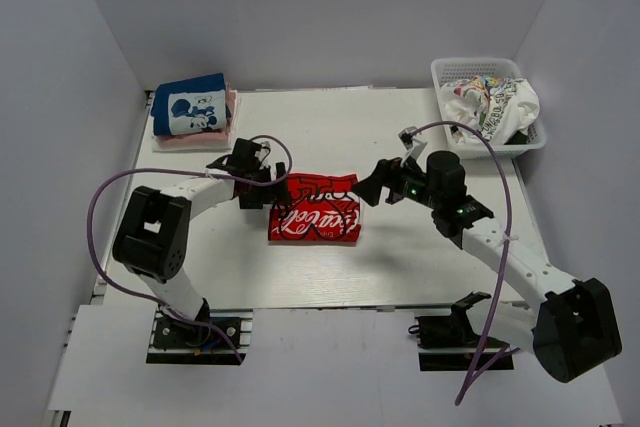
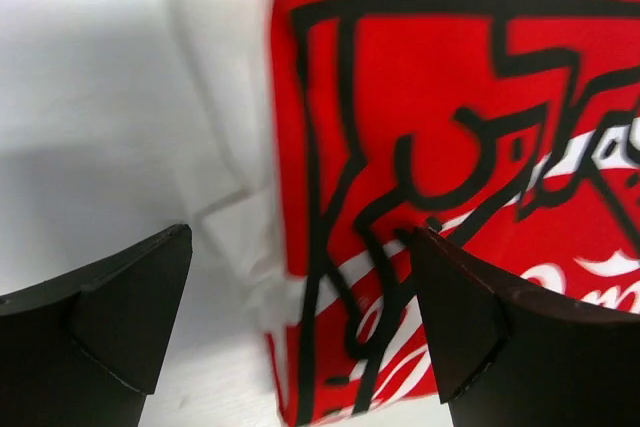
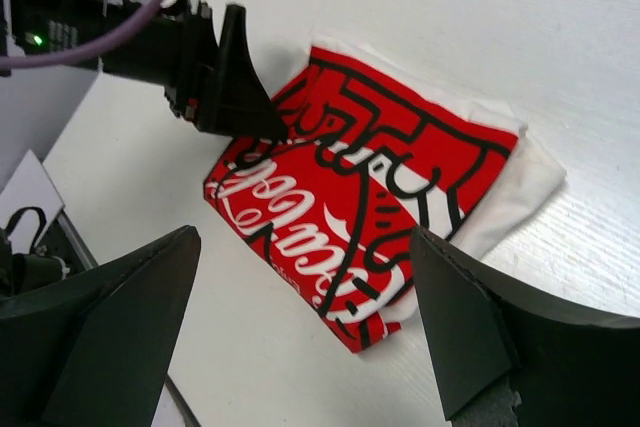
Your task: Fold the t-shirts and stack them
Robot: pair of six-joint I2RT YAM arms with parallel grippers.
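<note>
The red-printed shirt [image 1: 313, 212] is lying folded into a compact rectangle at the middle of the table [image 1: 400, 267], print up, with white cloth peeking out along its edges. I am holding the left gripper [image 1: 268, 190] at its left edge, jaws spread wide. In the left wrist view one finger is hanging over the red print and the other over bare table, gripping nothing. The right gripper [image 1: 372, 187] is hovering just off the shirt's far right corner, also spread and empty.

Further out, the blue mouse-panel shirt [image 1: 190, 109] is sitting on the pink shirt [image 1: 231, 107] at the far left corner, and more shirts [image 1: 495, 107] are waiting in the basket [image 1: 480, 67] at far right.

My worry is the pickup. If the left jaws are closing on the top layer alone, the fold will be peeling open on the way to the stack. The purple cable [image 1: 280, 152] looping beside that wrist could also brush the stack.
</note>
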